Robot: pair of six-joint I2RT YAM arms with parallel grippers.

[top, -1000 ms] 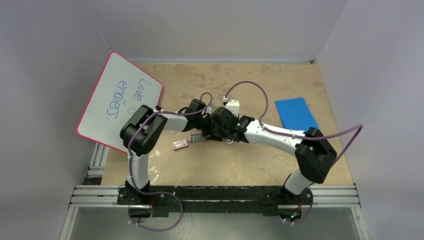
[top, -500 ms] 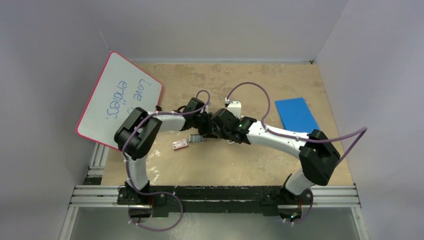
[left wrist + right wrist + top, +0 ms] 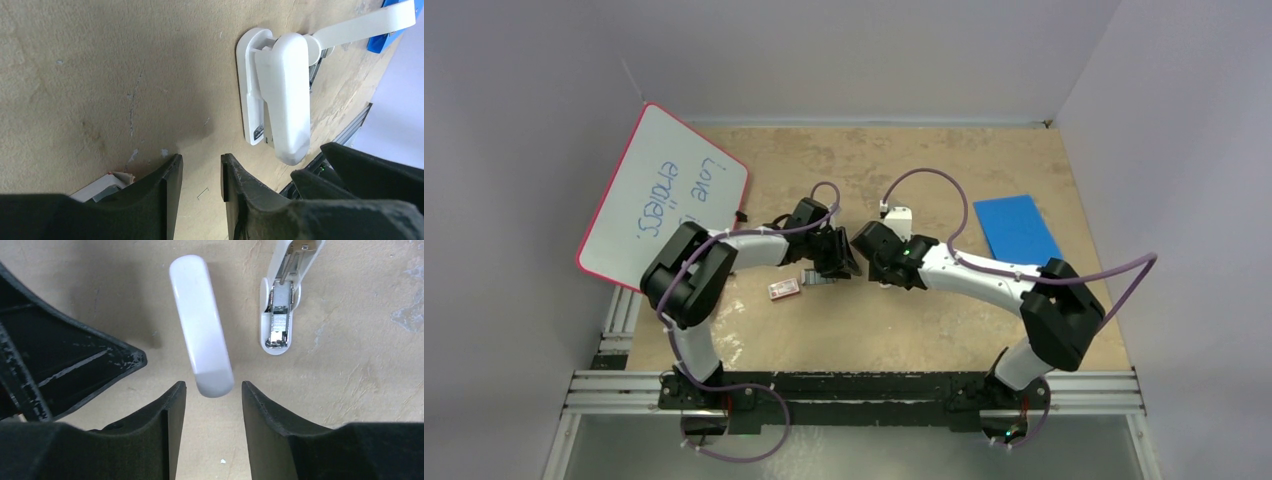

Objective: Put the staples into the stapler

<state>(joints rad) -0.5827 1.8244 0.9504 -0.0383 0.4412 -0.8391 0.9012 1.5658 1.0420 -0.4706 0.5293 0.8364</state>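
The stapler (image 3: 281, 100) lies near the middle of the worktop (image 3: 894, 330), swung open. Its white base sits flat on the surface and its rounded white cover (image 3: 201, 325) is lifted up off it. In the right wrist view the metal inner channel (image 3: 278, 315) of the base is bare to the camera. Whether staple strips sit in it cannot be told.

The right pincer (image 3: 210, 405) is spread and grips nothing, with the tip of a second, closed white stapler just ahead of its gap. The left pincer (image 3: 200, 175) is also spread and empty. It hangs over bare worktop just beside the closed stapler's base, on the side away from the right pincer.

In the top view the staples (image 3: 816, 279) show as a small grey block just at the near side of the left pincer, too small to tell more. A small red-and-white box (image 3: 784, 289) lies just beyond them, toward the left edge.

A whiteboard (image 3: 664, 200) with blue writing overhangs the left edge. A blue sheet (image 3: 1017, 226) lies by the right edge, well apart from the stapler.
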